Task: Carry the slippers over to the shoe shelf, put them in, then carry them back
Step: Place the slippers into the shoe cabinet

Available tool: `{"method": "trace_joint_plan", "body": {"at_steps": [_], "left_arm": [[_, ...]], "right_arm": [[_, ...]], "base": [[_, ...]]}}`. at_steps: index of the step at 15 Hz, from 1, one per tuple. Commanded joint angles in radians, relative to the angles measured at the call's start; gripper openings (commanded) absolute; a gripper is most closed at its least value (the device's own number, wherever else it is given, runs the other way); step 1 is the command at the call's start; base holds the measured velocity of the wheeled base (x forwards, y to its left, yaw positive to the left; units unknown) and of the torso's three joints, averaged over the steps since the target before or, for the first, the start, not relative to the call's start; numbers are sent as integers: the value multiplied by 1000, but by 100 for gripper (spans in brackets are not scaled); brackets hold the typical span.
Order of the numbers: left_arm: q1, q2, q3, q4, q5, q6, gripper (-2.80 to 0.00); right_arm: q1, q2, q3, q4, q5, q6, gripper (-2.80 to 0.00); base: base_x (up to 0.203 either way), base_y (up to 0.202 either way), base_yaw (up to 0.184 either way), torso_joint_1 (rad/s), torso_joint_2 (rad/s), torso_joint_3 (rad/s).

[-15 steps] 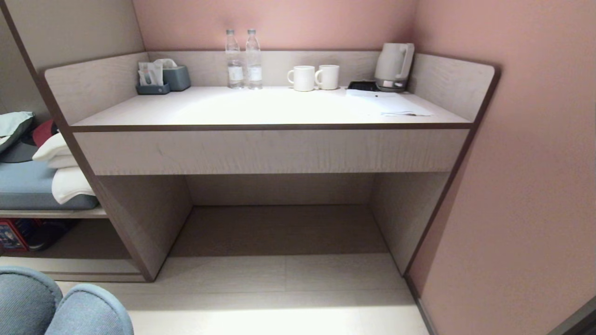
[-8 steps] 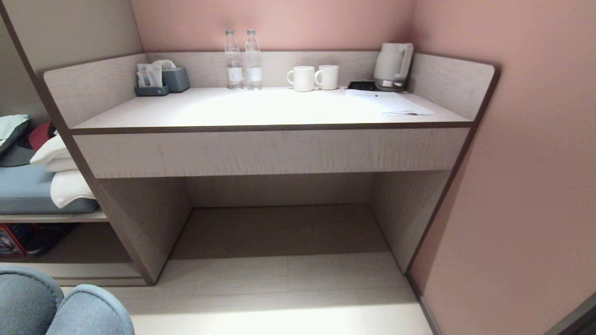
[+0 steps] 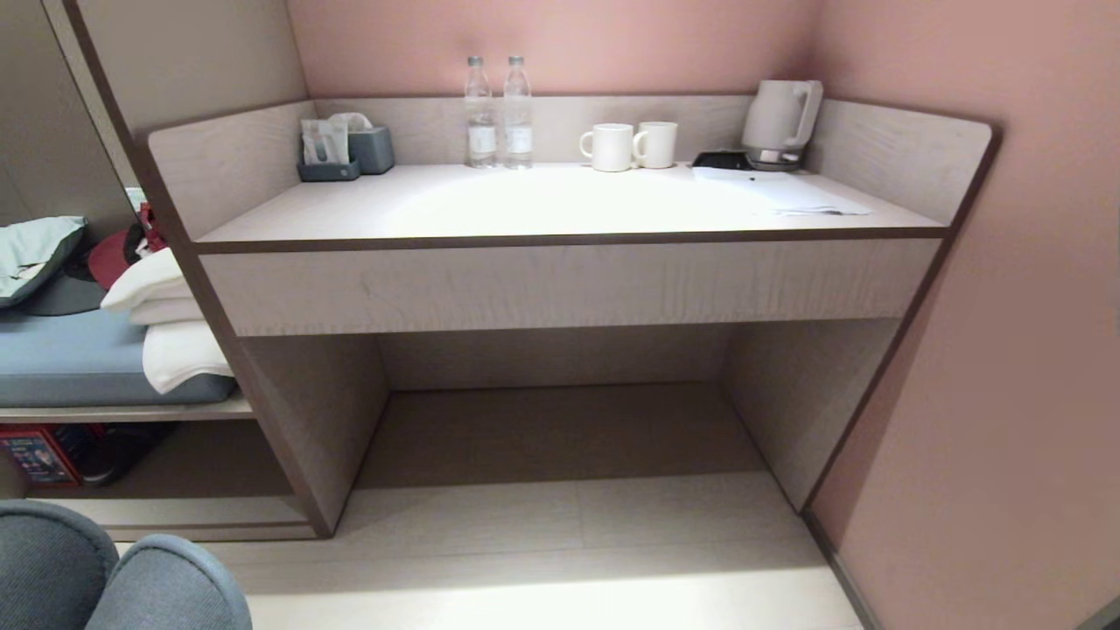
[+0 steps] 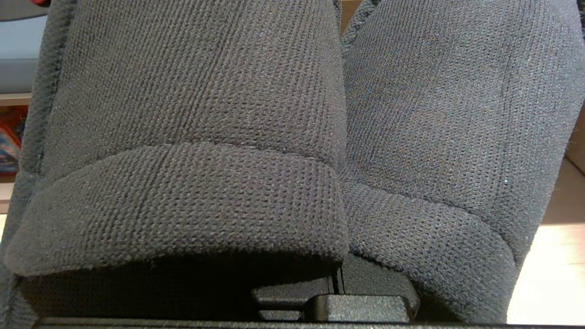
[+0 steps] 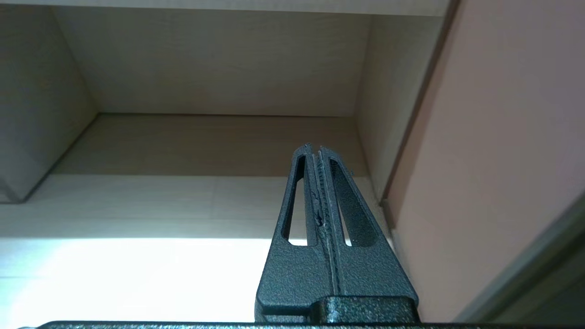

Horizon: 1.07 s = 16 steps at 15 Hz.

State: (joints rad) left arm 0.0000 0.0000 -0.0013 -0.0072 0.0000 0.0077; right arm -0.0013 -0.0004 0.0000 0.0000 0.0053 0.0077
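Desk [image 3: 560, 203] across centre of head view, kneehole beneath. Bench cushion [image 3: 70, 363] at left edge; shoe shelf [image 3: 188, 464] below it, lower left. Slippers [image 3: 114, 573] in bottom left corner, toes side by side, gripped by left gripper [image 4: 336, 288], jaws clamped tight on their adjoining inner sides, fabric filling left wrist view. Right gripper [image 5: 316, 148] pressed closed, holding nothing, aimed at kneehole. Mugs [image 3: 630, 145], bottles [image 3: 499, 112], kettle [image 3: 780, 121] along desk back.
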Motion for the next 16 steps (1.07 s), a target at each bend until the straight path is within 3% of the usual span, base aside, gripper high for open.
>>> {"method": "trace_joint_plan", "body": {"at_steps": [1, 16], "left_arm": [[0, 0, 0, 0, 2, 0, -280], [0, 0, 0, 0, 2, 0, -280]], "right_arm": [[0, -1, 0, 0, 1, 0, -280], [0, -1, 0, 0, 1, 0, -280]], "base": [[0, 199, -6, 7, 2, -2], [0, 197, -2, 2, 2, 3]]}}
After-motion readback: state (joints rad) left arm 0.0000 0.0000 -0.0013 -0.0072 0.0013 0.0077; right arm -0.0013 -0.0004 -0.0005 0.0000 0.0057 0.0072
